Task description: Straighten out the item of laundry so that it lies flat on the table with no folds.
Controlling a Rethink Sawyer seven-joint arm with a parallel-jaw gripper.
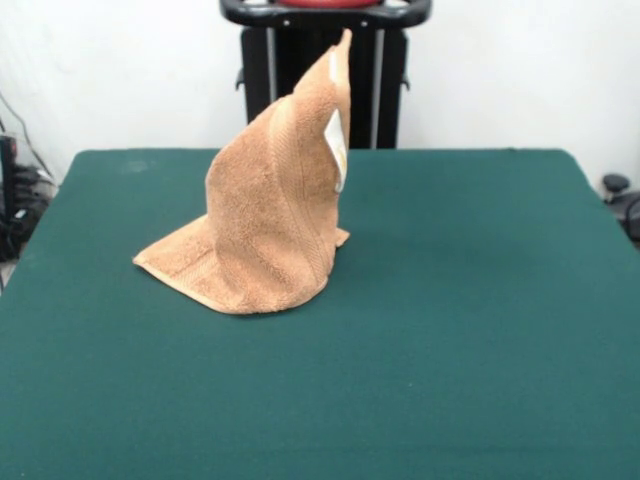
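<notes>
The orange-tan towel (265,215) stands up in a tall peak on the green table (480,320). Its top corner reaches up to near the picture's top, in front of the pedestal. Its lower part rests on the table left of centre, with one corner spread out to the left. The white label (336,148) hangs on the raised right edge. Woven border bands run along the lifted side. Nothing shows holding the top corner. The gripper and the arm are out of view.
The black pedestal (325,70) stands behind the table's far edge. Dark equipment and cables (15,195) sit off the table's left side. A dark object (620,200) sits off its right side. A white wall is behind.
</notes>
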